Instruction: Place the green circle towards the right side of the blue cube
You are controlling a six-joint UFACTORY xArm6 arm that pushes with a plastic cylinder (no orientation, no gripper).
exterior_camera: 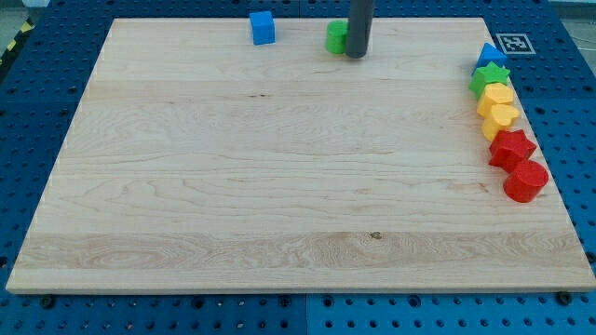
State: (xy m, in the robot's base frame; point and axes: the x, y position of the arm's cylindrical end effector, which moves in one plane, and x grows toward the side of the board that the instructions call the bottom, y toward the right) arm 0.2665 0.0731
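Observation:
The blue cube [263, 28] sits near the view's top edge of the wooden board [279, 186], left of centre. The green circle [335, 37] lies to the cube's right, with a gap of about two block widths between them. My tip [357, 54] is at the lower end of the dark rod, touching or almost touching the green circle's right side. The rod covers part of the circle's right edge.
A column of blocks runs down the board's right edge: a blue triangle [490, 56], a green star [489, 78], two yellow blocks [496, 96] [500, 118], a red star-like block [511, 148] and a red cylinder [525, 180].

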